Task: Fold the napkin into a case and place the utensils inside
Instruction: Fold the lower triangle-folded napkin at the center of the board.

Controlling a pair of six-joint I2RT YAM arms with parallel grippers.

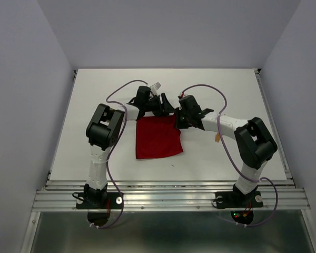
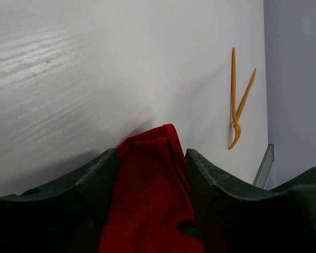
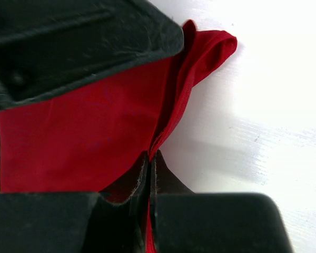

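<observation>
Red napkin (image 1: pixel 157 138) on counter (image 1: pixel 237 89): right gripper (image 3: pixel 151 158) jaws pinch its edge, left gripper (image 2: pixel 151 155) jaws wide astride it; utensils (image 2: pixel 236 105) aside, maybe overlapping.

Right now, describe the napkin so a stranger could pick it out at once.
Look at the white table; near its middle lies the napkin, a soft cloth spread roughly square. It is the only bright red thing there, far bigger than the thin orange utensils lying apart from it.
</observation>
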